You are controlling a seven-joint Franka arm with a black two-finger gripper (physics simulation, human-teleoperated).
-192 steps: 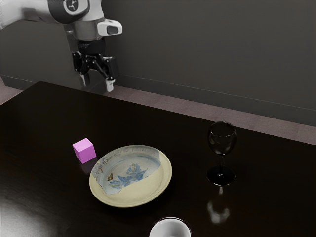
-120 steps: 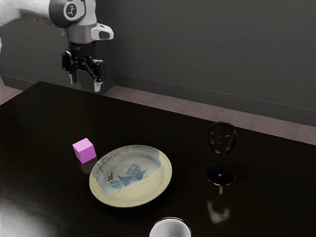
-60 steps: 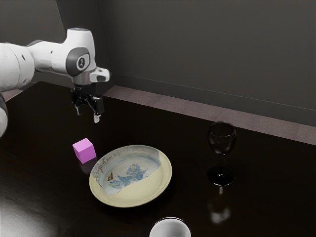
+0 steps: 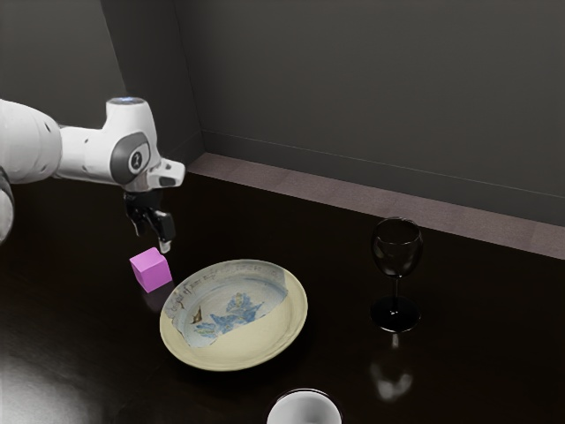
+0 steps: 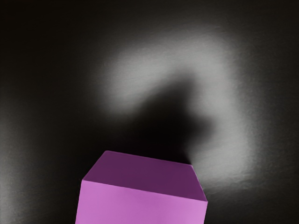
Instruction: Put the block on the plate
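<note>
So the gripper (image 4: 153,239) has its fingers apart, right by the top of the pink block (image 4: 151,270), though the angle makes it hard to tell if they're touching. Block's on the dark table (image 4: 494,353), just beside the plate (image 4: 252,343).

The block (image 4: 152,270) is pinkish-purple, the cream plate (image 4: 256,346) blue-patterned.

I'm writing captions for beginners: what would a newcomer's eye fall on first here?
The bright pink cube-shaped block probably catches the eye first, on the glossy black table, just below the open black two-finger gripper. Next comes the round cream-and-blue ceramic-looking plate, beside the block.
</note>
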